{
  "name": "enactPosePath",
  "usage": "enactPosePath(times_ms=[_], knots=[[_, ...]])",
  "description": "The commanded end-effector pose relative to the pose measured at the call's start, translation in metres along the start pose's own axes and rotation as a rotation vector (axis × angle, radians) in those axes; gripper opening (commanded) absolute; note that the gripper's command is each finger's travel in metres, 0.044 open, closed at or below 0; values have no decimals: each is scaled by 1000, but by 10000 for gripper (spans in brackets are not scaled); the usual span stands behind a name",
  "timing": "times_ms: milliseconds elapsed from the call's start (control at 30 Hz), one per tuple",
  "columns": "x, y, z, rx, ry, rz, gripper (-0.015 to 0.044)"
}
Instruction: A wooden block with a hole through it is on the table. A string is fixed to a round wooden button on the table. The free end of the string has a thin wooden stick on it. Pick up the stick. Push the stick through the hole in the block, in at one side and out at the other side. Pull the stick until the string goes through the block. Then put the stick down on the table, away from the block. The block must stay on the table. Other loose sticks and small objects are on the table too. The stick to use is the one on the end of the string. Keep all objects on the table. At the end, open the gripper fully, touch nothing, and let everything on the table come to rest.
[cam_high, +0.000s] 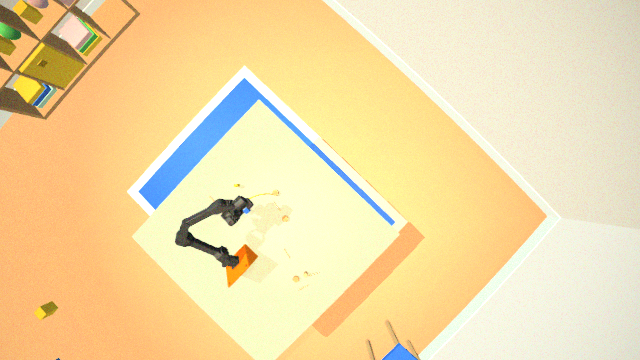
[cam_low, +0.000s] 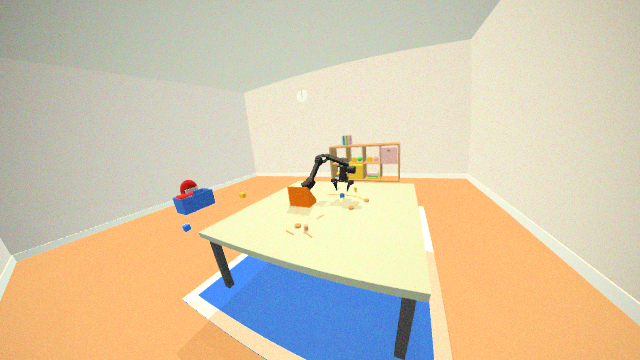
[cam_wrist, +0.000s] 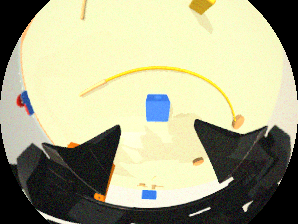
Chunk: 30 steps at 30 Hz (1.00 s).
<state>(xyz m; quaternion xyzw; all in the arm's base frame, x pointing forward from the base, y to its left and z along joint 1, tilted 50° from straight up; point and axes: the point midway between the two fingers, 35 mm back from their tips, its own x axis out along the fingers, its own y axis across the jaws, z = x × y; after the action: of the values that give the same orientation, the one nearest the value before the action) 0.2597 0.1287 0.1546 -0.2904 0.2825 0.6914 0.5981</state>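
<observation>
My gripper (cam_wrist: 158, 125) (cam_high: 244, 204) (cam_low: 345, 189) is open and empty. It hangs above a small blue block (cam_wrist: 157, 107) (cam_high: 246, 211) (cam_low: 342, 195) on the table; I cannot see a hole in it. A yellow string (cam_wrist: 166, 70) (cam_high: 260, 194) curves on the table just beyond the block. Its right end meets a round wooden button (cam_wrist: 238, 121) (cam_high: 276, 192). Its other end (cam_wrist: 81, 94) lies to the left; a short wooden stick is there.
The arm stands on an orange wedge base (cam_high: 241, 264) (cam_low: 300, 196). A yellow cube (cam_wrist: 201, 2) (cam_high: 236, 185) and a loose stick (cam_wrist: 84, 6) lie beyond the string. A second wooden disc (cam_high: 286, 218) (cam_wrist: 197, 160) lies near. More sticks (cam_high: 287, 253) and a disc (cam_high: 296, 278) lie further off.
</observation>
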Motion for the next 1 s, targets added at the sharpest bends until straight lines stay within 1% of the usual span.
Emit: enactPosePath(times_ms=[0, 733, 967], knots=[[-7, 3, -2, -615, -105, -112, 440], [-6, 3, -3, -615, -105, -112, 440], [-6, 3, -3, -606, -103, -107, 256]])
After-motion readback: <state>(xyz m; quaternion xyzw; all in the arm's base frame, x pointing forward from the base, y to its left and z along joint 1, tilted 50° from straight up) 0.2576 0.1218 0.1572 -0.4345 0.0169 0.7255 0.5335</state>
